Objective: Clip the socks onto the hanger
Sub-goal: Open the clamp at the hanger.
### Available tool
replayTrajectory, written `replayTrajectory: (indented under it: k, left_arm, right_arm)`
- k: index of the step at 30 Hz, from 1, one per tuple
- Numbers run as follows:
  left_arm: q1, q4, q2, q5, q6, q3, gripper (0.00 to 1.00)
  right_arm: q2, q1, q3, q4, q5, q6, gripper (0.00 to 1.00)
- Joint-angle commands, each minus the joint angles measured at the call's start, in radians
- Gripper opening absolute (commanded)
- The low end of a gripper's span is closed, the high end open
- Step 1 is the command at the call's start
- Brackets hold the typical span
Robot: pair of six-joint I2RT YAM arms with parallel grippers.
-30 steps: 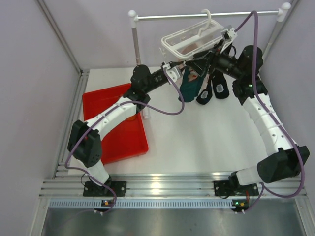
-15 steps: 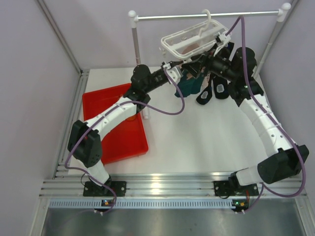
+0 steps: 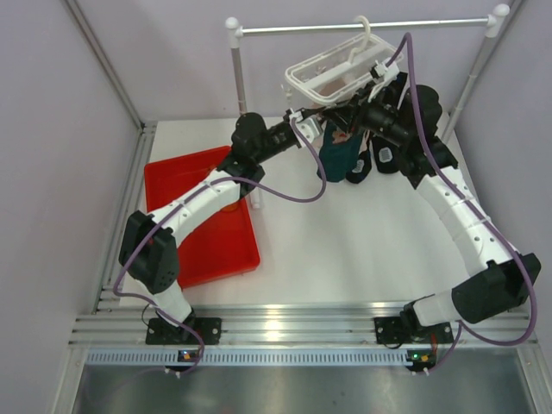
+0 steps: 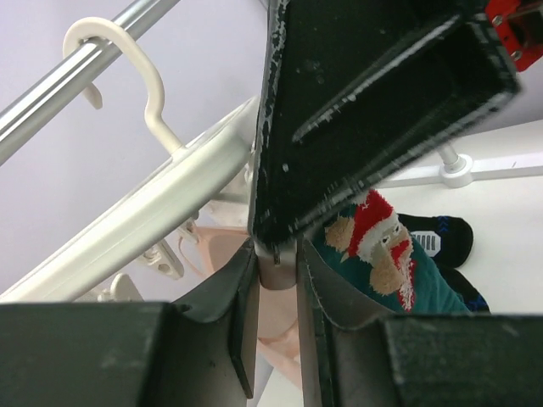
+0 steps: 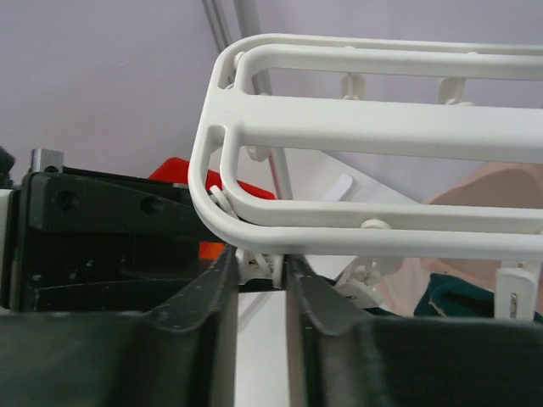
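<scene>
The white hanger hangs by its hook from the rail, tilted; its frame fills the right wrist view. My right gripper is shut on a white clip under the frame's corner. Facing it, my left gripper has its jaws nearly together. A dark teal sock with a red and tan patch hangs behind its tip, beside its right finger. The grip point itself is hidden. An orange sock peeks out under the left arm.
A red tray lies at the left. Black socks and a pale pink sock hang from the hanger. The metal rail runs on white posts at the back. Walls close both sides.
My right gripper moved left under the hanger's corner and closed from wide open onto a clip. The hanger swung slightly. The left gripper held still on the hanger's clip.
</scene>
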Motion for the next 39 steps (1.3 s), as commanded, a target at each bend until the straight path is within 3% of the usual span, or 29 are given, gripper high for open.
replayTrajectory:
  k: [1,4,10,13,15,19,23,29,39]
  left_arm:
    - [-0.014,0.035,-0.029,0.021,0.018,0.014,0.19]
    - [-0.015,0.03,-0.051,-0.005,-0.004,-0.004,0.34]
    - [0.007,-0.091,-0.173,-0.095,-0.135,-0.065,0.47]
    - [0.066,-0.183,-0.288,-0.083,-0.383,-0.128,0.51]
    - [0.119,-0.326,-0.377,-0.066,-0.456,-0.166,0.56]
    - [0.227,-0.607,-0.488,-0.122,-0.606,-0.215,0.56]
    - [0.439,-0.793,-0.536,-0.201,-0.695,-0.283,0.53]
    - [0.603,-0.864,-0.398,-0.243,-0.795,-0.326,0.5]
    - [0.606,-0.729,-0.001,-0.398,-0.872,-0.162,0.57]
  right_arm:
    - [-0.032,0.008,0.005,0.036,0.025,0.026,0.11]
    - [-0.03,0.005,0.01,0.036,0.017,0.044,0.0]
    - [-0.026,-0.022,0.011,0.066,-0.021,0.092,0.0]
    - [-0.023,-0.036,0.013,0.066,-0.029,0.104,0.0]
    - [-0.021,-0.042,0.013,0.066,-0.032,0.1,0.0]
    - [-0.021,-0.052,0.013,0.062,-0.038,0.098,0.0]
    - [-0.023,-0.061,0.013,0.056,-0.038,0.094,0.0]
    - [-0.017,-0.065,0.016,0.046,-0.037,0.086,0.0]
    - [0.016,-0.069,0.056,0.003,-0.021,0.061,0.0]
